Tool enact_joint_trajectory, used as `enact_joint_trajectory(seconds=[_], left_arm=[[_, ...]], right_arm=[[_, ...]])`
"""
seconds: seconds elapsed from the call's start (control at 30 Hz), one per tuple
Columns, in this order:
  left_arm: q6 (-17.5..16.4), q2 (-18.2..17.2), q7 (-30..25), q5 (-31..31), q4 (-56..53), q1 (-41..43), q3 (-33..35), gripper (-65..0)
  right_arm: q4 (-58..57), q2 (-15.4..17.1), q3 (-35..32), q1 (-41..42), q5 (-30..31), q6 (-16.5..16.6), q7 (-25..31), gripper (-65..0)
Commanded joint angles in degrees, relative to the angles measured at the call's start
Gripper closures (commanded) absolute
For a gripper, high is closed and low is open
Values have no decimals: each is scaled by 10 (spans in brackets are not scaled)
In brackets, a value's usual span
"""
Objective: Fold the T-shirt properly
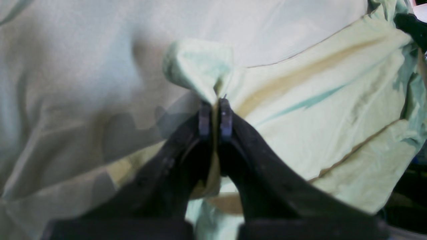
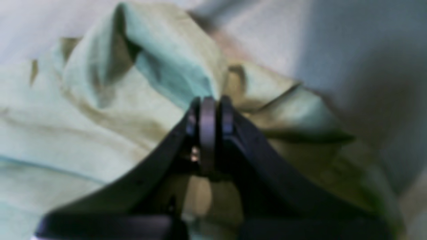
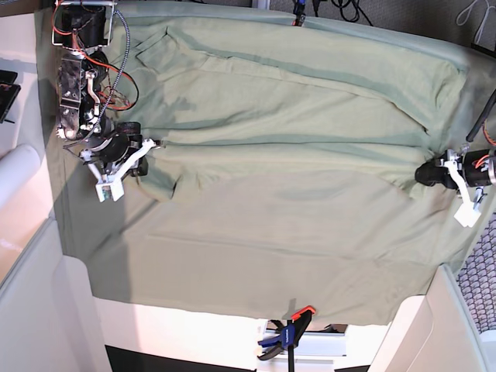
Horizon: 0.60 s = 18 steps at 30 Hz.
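The left gripper (image 1: 215,115) is pinching a fold of the T-shirt (image 1: 320,110); the right gripper (image 2: 208,115) is likewise clamping bunched shirt fabric between its fingertips.

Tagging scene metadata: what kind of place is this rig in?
Likely a lab or workshop bench, not a home. A table draped in sage-green cloth is held by a spring clamp at its front edge; cables trail behind. Both grippers, left gripper and right gripper, pinch the T-shirt.
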Motion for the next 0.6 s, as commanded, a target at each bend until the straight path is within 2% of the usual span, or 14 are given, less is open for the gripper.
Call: enact_joint_trajectory(seconds=[0.0,0.23,0.57], left_arm=[[-5,-24,0,-24,13,-14,-4,0],[-5,-64,80,-100,40,-12,-4,0],[-5,-108,88,-123,111,64,-4,0]], right_arm=[[30,5,2,15,9,0,2,0],[211,31,12,-58,61,0,-82,0],[371,46,92,-191,118,1,-121,0]])
